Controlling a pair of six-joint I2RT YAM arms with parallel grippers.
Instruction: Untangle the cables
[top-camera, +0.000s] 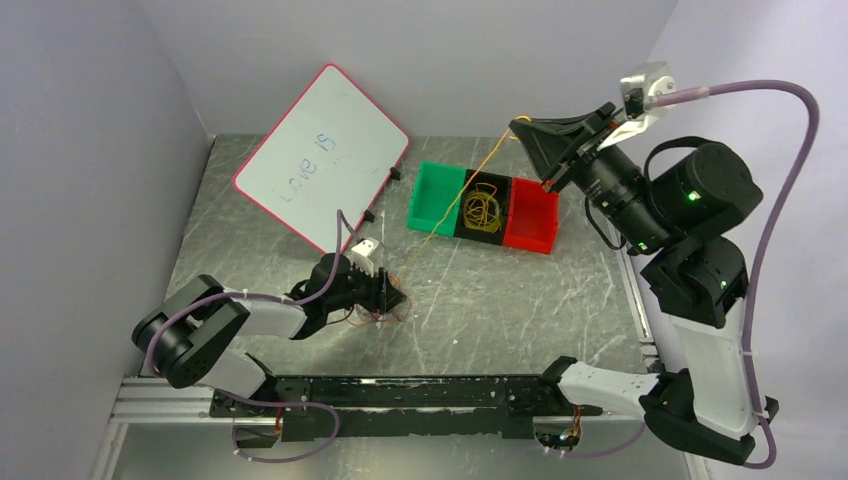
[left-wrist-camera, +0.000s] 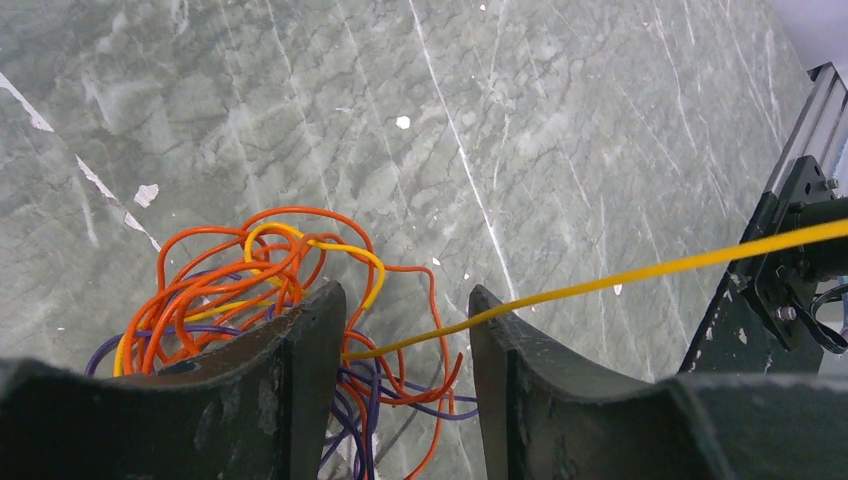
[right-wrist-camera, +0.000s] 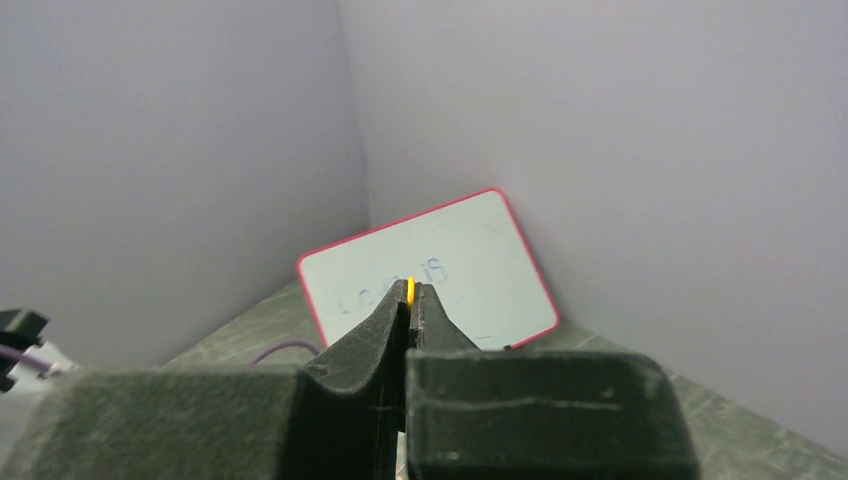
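Nearest the bases, left gripper (left-wrist-camera: 405, 300) is low over the table (top-camera: 520, 300), jaws parted and gripping nothing, fingers straddling the tangle (left-wrist-camera: 250, 290): orange loops mostly, some yellow, thin purple strands underneath, all bunched on the table just under and left of the jaws. One yellow cable (left-wrist-camera: 620, 282) comes out of the bunch, crosses the gap between the two fingers, seems to brush the right finger's tip, can't tell if it really touches. From there it runs taut, long axis going up, away and to the right, over the bin (top-camera: 425, 195) with green, black and red compartments. The black middle compartment holds a loose coil (top-camera: 482, 205) of yellow and orange wire, apart from the stretched line as far as the overhead shows. Far end of the yellow cable sits in the right gripper (right-wrist-camera: 410, 300), raised high above the bin, jaws clenched on it with only a yellow nub showing at the tips. So the right arm has the free end and the left is nearer the knot. My guess is the coming move turns on that line: pull along it while the left pins or frees the bunch; risk is dragging the whole tangle. Behind, a pink-edged whiteboard (top-camera: 320, 155) leans on the back wall
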